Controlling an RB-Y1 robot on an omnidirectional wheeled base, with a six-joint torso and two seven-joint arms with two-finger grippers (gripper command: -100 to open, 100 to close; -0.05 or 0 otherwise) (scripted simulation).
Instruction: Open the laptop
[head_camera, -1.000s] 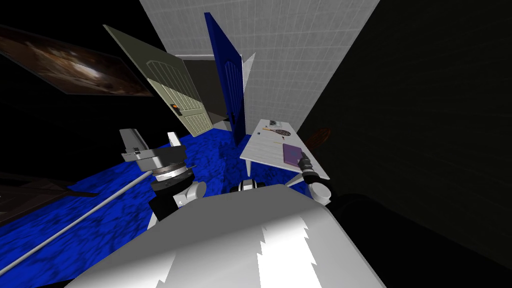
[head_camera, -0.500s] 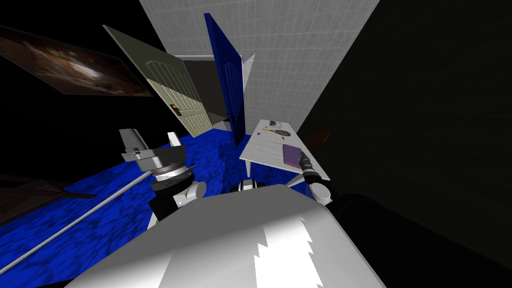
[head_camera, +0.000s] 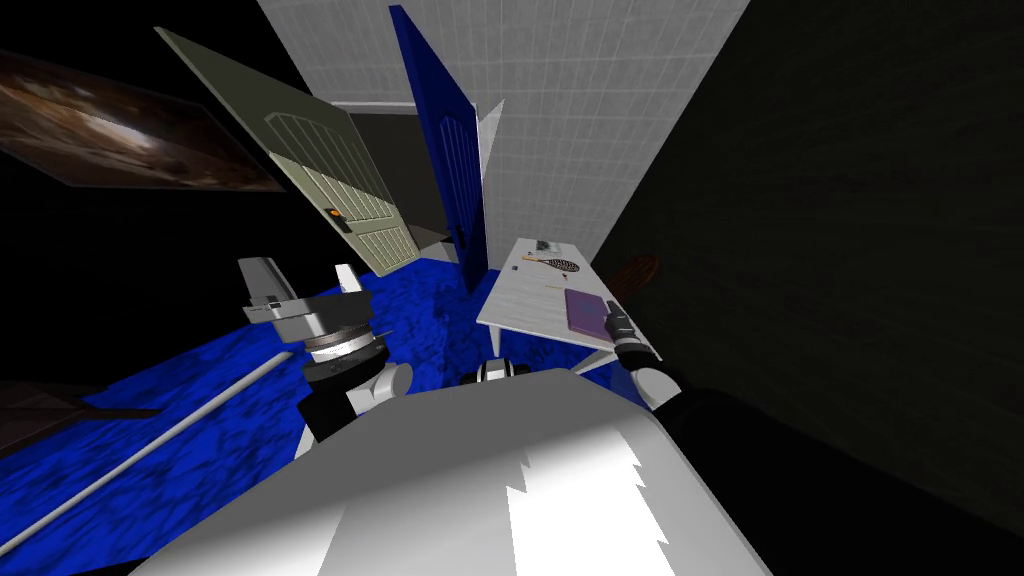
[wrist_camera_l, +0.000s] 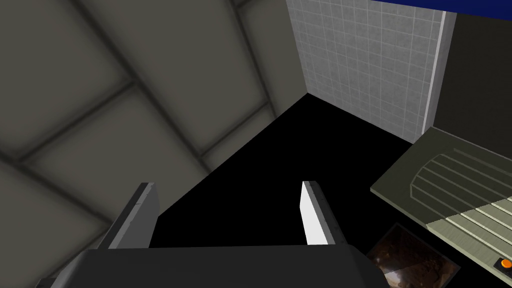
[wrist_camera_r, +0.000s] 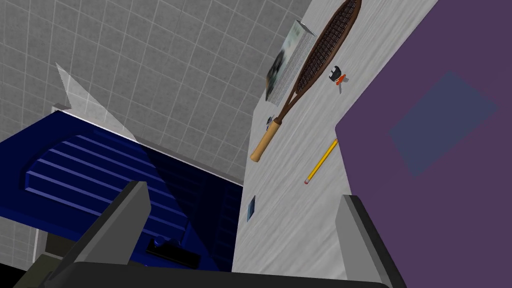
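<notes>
A: How stands the right gripper (wrist_camera_r: 245, 215)?
B: Spread and empty, one finger (wrist_camera_r: 356, 235) by the edge of the closed purple laptop (wrist_camera_r: 435, 125), which lies flat at the table (head_camera: 525, 300)'s near end. A pencil (wrist_camera_r: 321, 161) and racket (wrist_camera_r: 320, 55) lie beyond.
A: Changed?
B: My head has turned, and the hand perhaps crept along the laptop. The left gripper (head_camera: 305, 283) is spread too.

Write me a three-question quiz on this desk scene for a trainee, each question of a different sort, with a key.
1. True or false: the purple laptop lies shut and flat on the table.
2. Which thing lies between the racket and the laptop? A) pencil B) cup C) spoon
3. Fill in: the right tool, near the laptop's edge, has its fingers ____.

Key: 1 true; 2 A; 3 open.
</notes>
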